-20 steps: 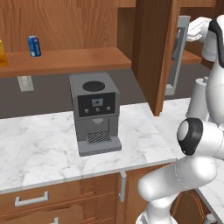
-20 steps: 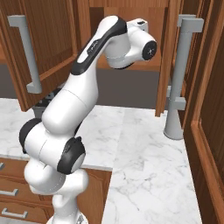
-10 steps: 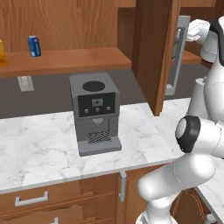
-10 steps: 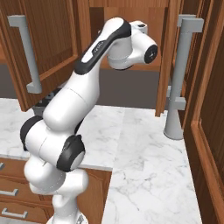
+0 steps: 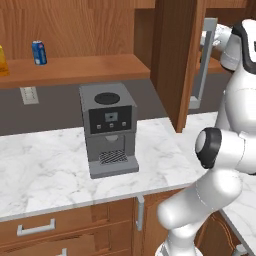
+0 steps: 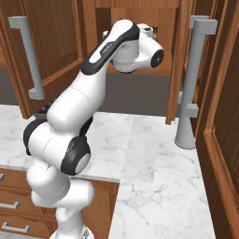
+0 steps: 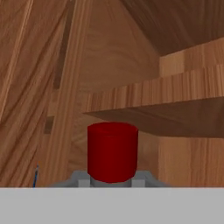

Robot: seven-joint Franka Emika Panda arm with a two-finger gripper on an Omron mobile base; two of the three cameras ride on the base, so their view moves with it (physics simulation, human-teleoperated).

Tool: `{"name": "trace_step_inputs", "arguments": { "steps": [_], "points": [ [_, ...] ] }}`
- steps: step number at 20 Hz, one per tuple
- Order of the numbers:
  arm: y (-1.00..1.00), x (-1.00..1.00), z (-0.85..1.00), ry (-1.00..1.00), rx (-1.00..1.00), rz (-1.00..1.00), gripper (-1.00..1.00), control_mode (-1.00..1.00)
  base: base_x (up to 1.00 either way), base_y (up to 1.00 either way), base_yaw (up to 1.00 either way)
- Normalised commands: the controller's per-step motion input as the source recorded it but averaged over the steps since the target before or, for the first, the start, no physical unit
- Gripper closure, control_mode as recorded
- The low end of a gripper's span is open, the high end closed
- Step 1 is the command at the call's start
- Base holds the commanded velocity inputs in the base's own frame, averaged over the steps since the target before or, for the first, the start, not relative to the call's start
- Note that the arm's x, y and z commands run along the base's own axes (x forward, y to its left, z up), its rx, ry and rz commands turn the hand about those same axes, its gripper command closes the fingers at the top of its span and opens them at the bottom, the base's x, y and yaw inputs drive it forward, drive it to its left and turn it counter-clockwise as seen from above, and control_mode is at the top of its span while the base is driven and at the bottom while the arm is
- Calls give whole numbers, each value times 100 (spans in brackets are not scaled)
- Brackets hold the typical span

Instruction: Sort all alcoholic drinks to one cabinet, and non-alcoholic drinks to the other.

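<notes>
A squat grey bottle (image 7: 81, 178) with a red cap (image 7: 112, 151) sits right in front of the hand camera, inside a wooden cabinet below a shelf. My gripper (image 6: 151, 31) is shut on it, raised into the open right cabinet; its fingers are hidden behind the wrist. In the left base view the hand (image 5: 218, 36) shows partly behind a door handle. On the left cabinet's shelf stand a blue soda can (image 5: 39, 52) and a yellow-orange carton (image 5: 2, 60), cut off by the frame edge.
A grey coffee machine (image 5: 109, 127) stands on the marble counter (image 5: 45, 170). Open wooden cabinet doors with long grey handles (image 6: 195, 79) (image 6: 29, 56) flank the arm. Another door (image 5: 177, 60) stands between the left shelf and the hand. Drawers run below the counter.
The arm's upper part has shifted slightly, with the hand staying up at the right cabinet. The jaws have stayed shut on the bottle.
</notes>
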Motion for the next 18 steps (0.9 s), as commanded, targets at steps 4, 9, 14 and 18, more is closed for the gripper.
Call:
{"name": "trace_step_inputs", "arguments": {
  "steps": [4, 9, 14, 18],
  "points": [
    [4, 31, -1, 0, 2, 1, 100, -100, 0, 0, 0],
    [1, 28, -2, -3, 0, 1, 100, -100, 0, 0, 0],
    [0, 18, -4, -3, 0, 1, 100, -100, 0, 0, 0],
    [0, 16, -12, 0, 0, 1, 100, -100, 0, 0, 0]
  ]
}}
